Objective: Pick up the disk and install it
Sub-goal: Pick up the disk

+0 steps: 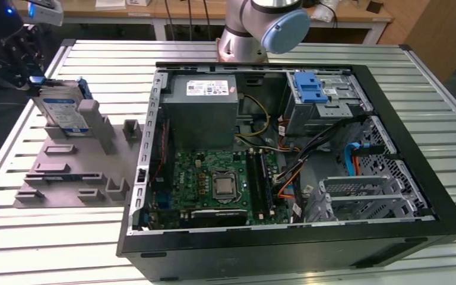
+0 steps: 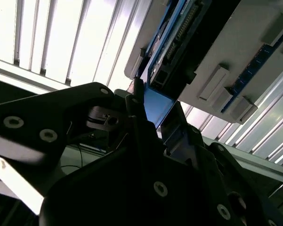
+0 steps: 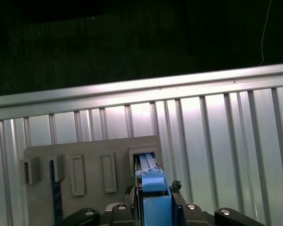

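Table edge: slatted metal table (image 1: 22, 237); its long edge is seen just past the fixture in the first wrist view, with a dark area beyond.
Gripper: gripper (image 3: 154, 189) is seen at the ext. view's far left, over the table's corner; jaws are set narrow, closed on the blue bracket (image 3: 153, 207) from both sides.
Disk: disk (image 1: 60, 110) is stood upright in the end slot of the grey fixture (image 1: 69, 178), nr its far edge.
Gap: fixture's edge lies just beside the wall of the PC case (image 1: 418, 172).
Case: laid open side up; cables (image 1: 323, 142) are draped mid-case, metal drive cage (image 1: 370, 199) twd the ext. view's right.
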Controlling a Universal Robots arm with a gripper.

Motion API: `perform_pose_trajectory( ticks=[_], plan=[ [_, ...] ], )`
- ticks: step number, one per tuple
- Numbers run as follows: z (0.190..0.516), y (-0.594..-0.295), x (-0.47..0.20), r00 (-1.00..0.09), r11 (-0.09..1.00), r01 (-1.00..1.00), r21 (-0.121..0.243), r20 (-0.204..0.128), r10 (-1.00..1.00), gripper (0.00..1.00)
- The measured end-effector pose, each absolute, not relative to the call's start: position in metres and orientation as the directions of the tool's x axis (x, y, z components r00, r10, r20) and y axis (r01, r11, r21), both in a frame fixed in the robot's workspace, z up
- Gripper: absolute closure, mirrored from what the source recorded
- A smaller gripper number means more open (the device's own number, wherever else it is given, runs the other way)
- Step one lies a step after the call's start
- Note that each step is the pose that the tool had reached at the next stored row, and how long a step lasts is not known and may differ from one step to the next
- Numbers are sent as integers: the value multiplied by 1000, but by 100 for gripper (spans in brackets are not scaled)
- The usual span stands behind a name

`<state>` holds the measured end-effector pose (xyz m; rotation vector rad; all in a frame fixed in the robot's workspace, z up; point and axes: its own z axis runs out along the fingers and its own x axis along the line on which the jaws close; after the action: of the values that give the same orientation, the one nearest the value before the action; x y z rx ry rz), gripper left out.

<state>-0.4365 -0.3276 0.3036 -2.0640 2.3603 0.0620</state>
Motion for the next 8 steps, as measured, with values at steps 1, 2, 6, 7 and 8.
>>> perform_pose_trajectory(
  ticks=[1, 2, 6, 7, 8],
  plan=[
    [303, -328, -436, -134, 133, -991, 26, -30, -991, 61],
    [303, -328, -436, -134, 133, -991, 26, -30, -991, 61],
    [300, -328, -436, -134, 133, -991, 26, -26, -991, 60],
    [300, -328, -436, -134, 133, -991, 25, -24, -991, 54],
    [298, -328, -436, -134, 133, -991, 25, -23, -991, 54]
  ],
)
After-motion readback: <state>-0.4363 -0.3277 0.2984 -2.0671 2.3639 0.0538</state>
